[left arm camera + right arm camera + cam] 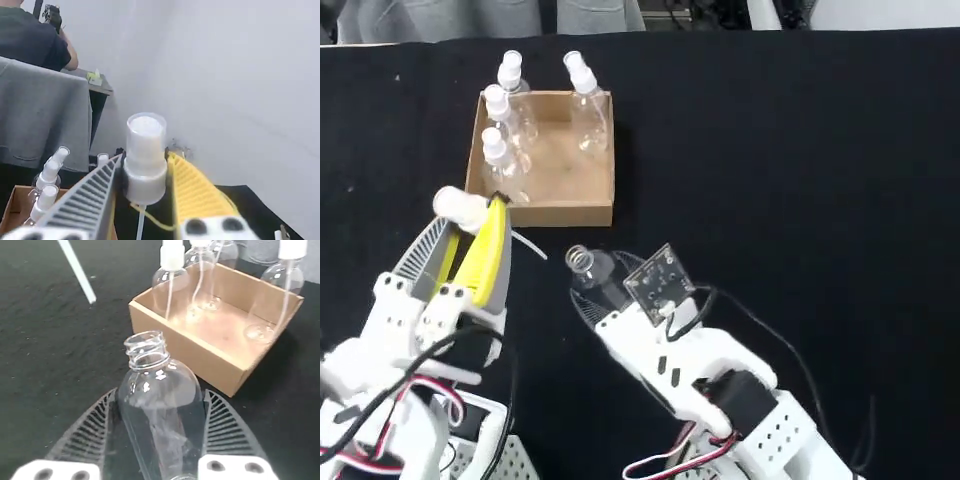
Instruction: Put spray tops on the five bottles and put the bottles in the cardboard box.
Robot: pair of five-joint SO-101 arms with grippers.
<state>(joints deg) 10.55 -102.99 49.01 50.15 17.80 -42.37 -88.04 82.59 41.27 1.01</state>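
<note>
High view: left gripper [470,213] clamps spray top [456,204], right gripper [592,290] clamps uncapped bottle [584,266]; best to thread dip tube [528,243] squarely into it before pressing.

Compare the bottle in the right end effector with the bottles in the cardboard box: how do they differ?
The held bottle has a bare open neck; the boxed bottles each wear a white spray top. The held bottle is clamped in the right end effector, just outside the cardboard box; the boxed bottles stand free inside it. All are clear, with rounded shoulders.
</note>
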